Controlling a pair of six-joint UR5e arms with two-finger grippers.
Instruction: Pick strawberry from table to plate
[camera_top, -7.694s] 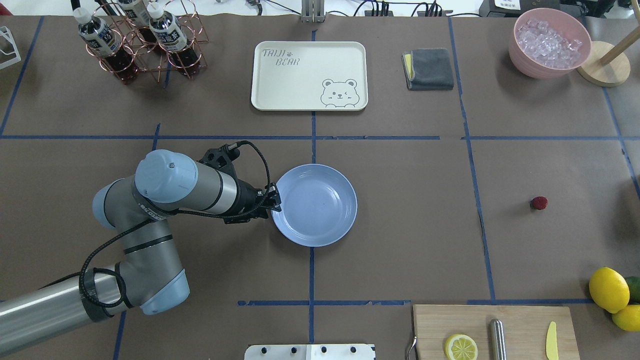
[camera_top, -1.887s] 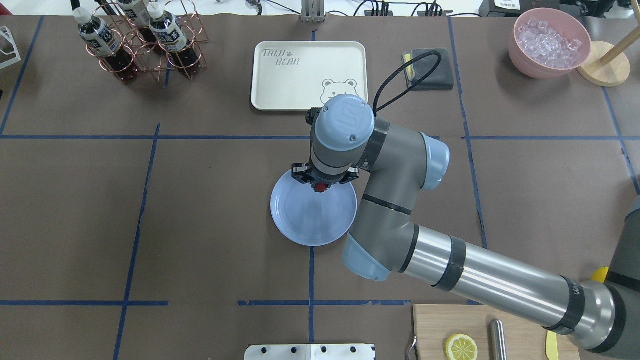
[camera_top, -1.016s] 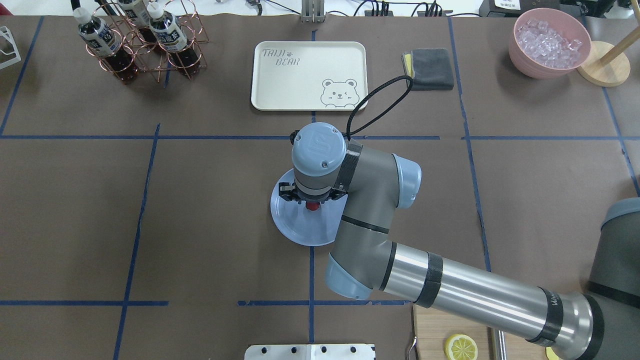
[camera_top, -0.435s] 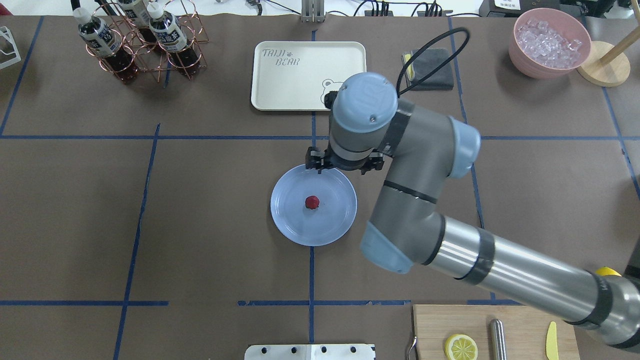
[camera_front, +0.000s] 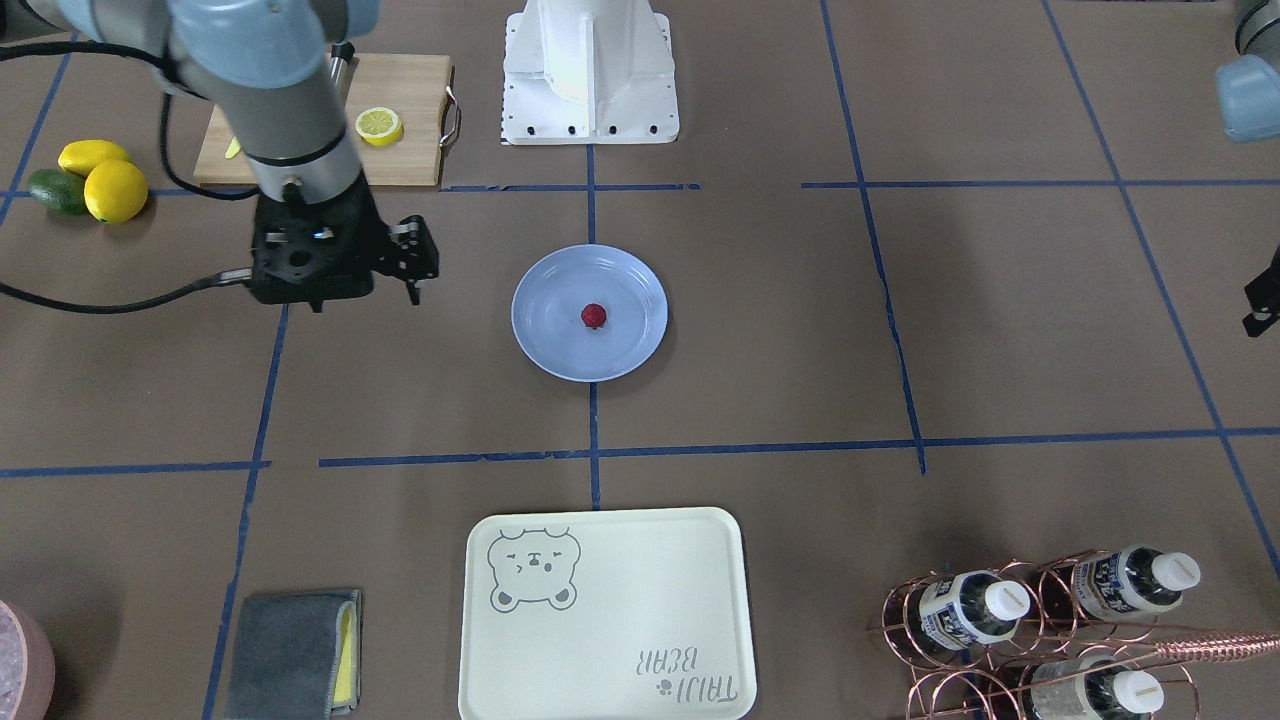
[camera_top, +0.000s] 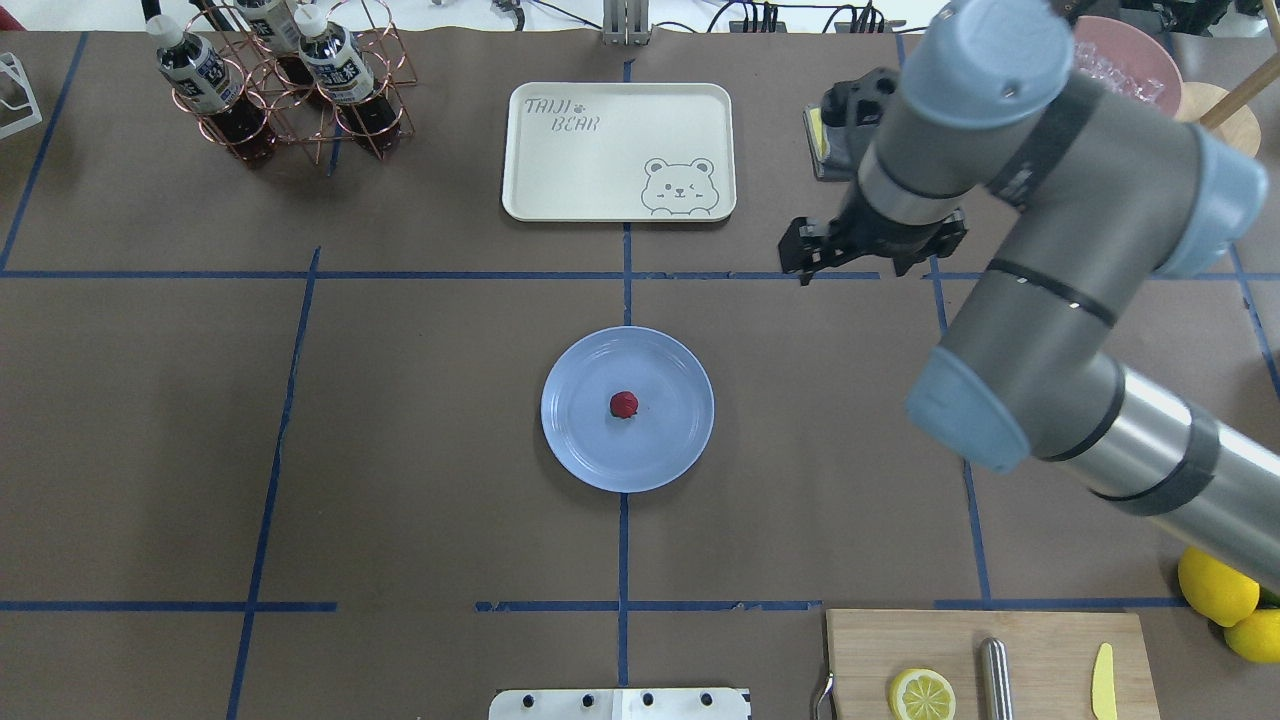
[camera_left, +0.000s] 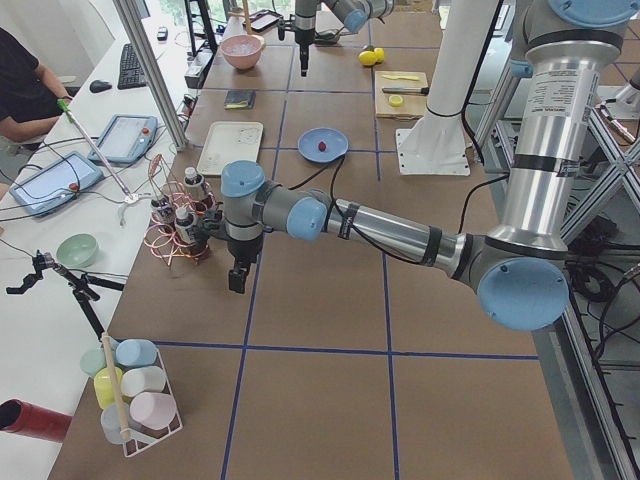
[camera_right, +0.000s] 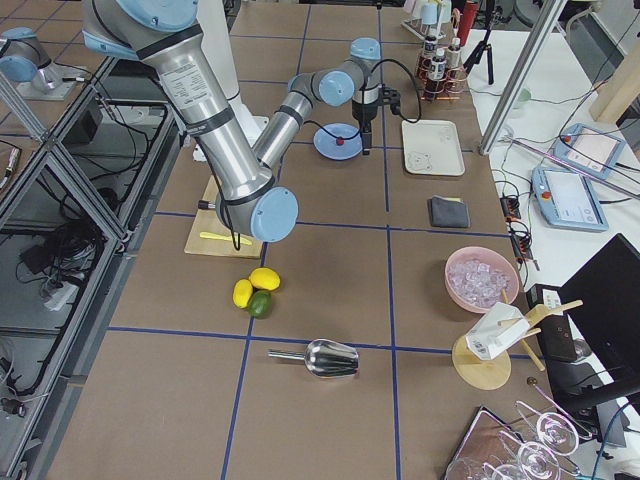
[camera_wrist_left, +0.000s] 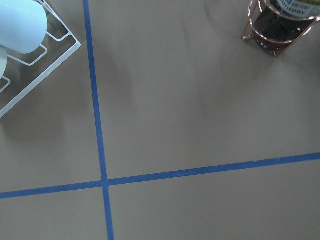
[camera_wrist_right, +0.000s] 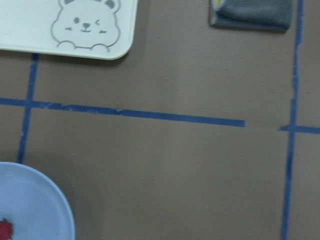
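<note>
One strawberry (camera_top: 623, 404) rests at the centre of the plate (camera_top: 672, 442); my right gripper (camera_top: 862, 262) hangs spread and empty well apart; my left gripper (camera_left: 237, 279) is parted too.

Both arms are built alike: the right arm (camera_top: 1040, 290) and the left arm (camera_left: 390, 230) are round grey tubes with pale blue caps at the joints. Farther up from the gripper, each has a polished silver tube (camera_top: 1150, 430) ringed by black bands. The cap (camera_top: 995, 45) above the right wrist bears a small screw. The right gripper (camera_front: 345, 285) is black — a black cable (camera_front: 120, 303) loops out beside it.
</note>
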